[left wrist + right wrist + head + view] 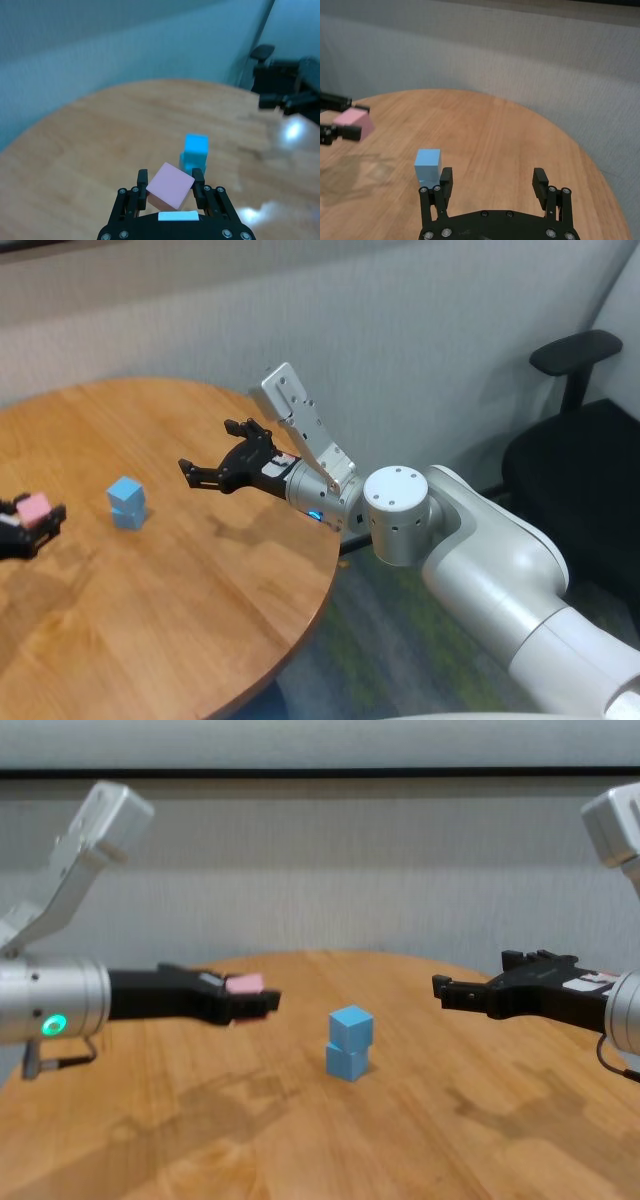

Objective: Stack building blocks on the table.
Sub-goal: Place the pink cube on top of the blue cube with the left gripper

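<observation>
Chest view: left claw (255, 1001) raised above the table (200, 1140), closed on the pink block (243, 983), well off the wood. Two light blue blocks (349, 1043) already stacked near the table's middle, upper one turned a little against the lower. Stack to the robot's right of the pink block and lower than it, with clear air between.

Left wrist view: pink block (170, 186) pinched between the two fingers (142, 181), sitting tilted in the grip, one corner pointing down instead of a flat face. Blue stack (194, 152) just past the fingertips and slightly off to one side, so roughly ahead along the claw's reach. No long axis to speak of, all three being cubes; only the tilt to reckon with.

Head view: left claw (40, 525) at the picture's left edge with the pink block (33, 506), blue stack (127, 503) near it; right claw (212, 462) wide open and holding nothing, hovering over the table on the stack's far side, farther from the stack than the left one. Right wrist view: same open fingers (541, 181), stack (427, 166) in front of them.

Likely next: carry the pink block sideways over the stack, then down. Main risk judged to be the tilt: landing on a corner, sliding off, or nudging the skewed top blue block.
</observation>
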You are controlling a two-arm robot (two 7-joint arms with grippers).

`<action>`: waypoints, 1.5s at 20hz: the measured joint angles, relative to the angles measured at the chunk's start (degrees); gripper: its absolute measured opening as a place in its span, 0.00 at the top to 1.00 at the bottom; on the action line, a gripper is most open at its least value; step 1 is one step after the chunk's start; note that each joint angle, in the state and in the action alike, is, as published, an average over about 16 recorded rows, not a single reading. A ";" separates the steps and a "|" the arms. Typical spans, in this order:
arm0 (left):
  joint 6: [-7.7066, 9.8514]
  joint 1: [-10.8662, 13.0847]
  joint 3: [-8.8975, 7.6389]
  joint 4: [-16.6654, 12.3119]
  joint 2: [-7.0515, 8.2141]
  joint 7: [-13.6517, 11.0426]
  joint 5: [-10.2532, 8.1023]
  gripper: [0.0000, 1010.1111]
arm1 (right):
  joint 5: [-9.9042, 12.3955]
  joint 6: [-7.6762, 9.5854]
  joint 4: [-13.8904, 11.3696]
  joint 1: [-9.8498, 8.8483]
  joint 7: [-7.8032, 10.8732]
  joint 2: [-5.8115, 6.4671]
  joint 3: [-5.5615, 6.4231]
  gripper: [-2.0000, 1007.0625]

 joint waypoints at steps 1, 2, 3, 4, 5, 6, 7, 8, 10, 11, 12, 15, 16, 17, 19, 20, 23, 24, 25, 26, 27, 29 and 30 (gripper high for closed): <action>0.00 -0.34 0.11 -0.20 -0.20 -0.02 -0.03 0.45 | 0.00 0.00 0.00 0.00 0.00 0.00 0.00 0.00; 0.00 -0.70 0.26 -0.29 -0.44 -0.08 -0.06 0.45 | 0.00 0.00 0.00 0.00 0.00 0.00 0.00 0.00; -0.02 -1.07 0.43 -0.32 -0.69 -0.16 -0.09 0.45 | 0.00 0.00 0.00 0.00 0.00 0.00 0.00 0.00; -0.04 -1.45 0.62 -0.25 -0.96 -0.25 -0.11 0.45 | 0.00 0.00 0.00 0.00 0.00 0.00 0.00 0.00; -0.07 -1.86 0.83 -0.11 -1.25 -0.33 -0.12 0.45 | 0.00 0.00 0.00 0.00 0.00 0.00 0.00 0.00; -0.14 -2.23 1.06 0.06 -1.53 -0.37 -0.09 0.45 | 0.00 0.00 0.00 0.00 0.00 0.00 0.00 0.00; -0.25 -2.60 1.32 0.27 -1.81 -0.39 -0.01 0.45 | 0.00 0.00 0.00 0.00 0.00 0.00 0.00 0.00; -0.36 -2.95 1.60 0.52 -2.10 -0.42 0.10 0.45 | 0.00 0.00 0.00 0.00 0.00 0.00 0.00 0.00; -0.61 -3.63 2.18 1.16 -2.67 -0.47 0.37 0.45 | 0.00 0.00 0.00 0.00 0.00 0.00 0.00 0.00; -0.74 -3.97 2.48 1.55 -2.96 -0.49 0.54 0.45 | 0.00 0.00 0.00 0.00 0.00 0.00 0.00 0.00; -0.87 -4.30 2.78 1.98 -3.26 -0.51 0.73 0.45 | 0.00 0.00 0.00 0.00 0.00 0.00 0.00 0.00; -1.35 -5.21 3.63 3.39 -4.15 -0.62 1.36 0.45 | 0.00 0.00 0.00 0.00 0.00 0.00 0.00 0.00; -1.53 -5.47 3.86 3.85 -4.43 -0.65 1.55 0.45 | 0.00 0.00 0.00 0.00 0.00 0.00 0.00 0.00; -1.71 -5.71 4.08 4.30 -4.71 -0.66 1.74 0.45 | 0.00 0.00 0.00 0.00 0.00 0.00 0.00 0.00; -2.09 -6.10 4.47 5.06 -5.21 -0.60 2.13 0.45 | 0.00 0.00 0.00 0.00 0.00 0.00 0.00 0.00; -2.27 -6.26 4.64 5.37 -5.45 -0.55 2.35 0.45 | 0.00 0.00 0.00 0.00 0.00 0.00 0.00 0.00; -2.78 -6.61 5.07 6.13 -6.10 -0.47 2.96 0.45 | 0.00 0.00 0.00 0.00 0.00 0.00 0.00 0.00; -2.94 -6.72 5.19 6.37 -6.31 -0.45 3.15 0.45 | 0.00 0.00 0.00 0.00 0.00 0.00 0.00 0.00; -3.10 -6.84 5.30 6.62 -6.52 -0.42 3.33 0.45 | 0.00 0.00 0.00 0.00 0.00 0.00 0.00 0.00; -3.26 -6.97 5.40 6.89 -6.75 -0.38 3.52 0.45 | 0.00 0.00 0.00 0.00 0.00 0.00 0.00 0.00; -3.42 -7.12 5.48 7.20 -6.98 -0.32 3.71 0.45 | 0.00 0.00 0.00 0.00 0.00 0.00 0.00 0.00; -3.72 -7.43 5.61 7.81 -7.46 -0.21 4.07 0.45 | 0.00 0.00 0.00 0.00 0.00 0.00 0.00 0.00; -3.85 -7.60 5.65 8.10 -7.68 -0.13 4.22 0.45 | 0.00 0.00 0.00 0.00 0.00 0.00 0.00 0.00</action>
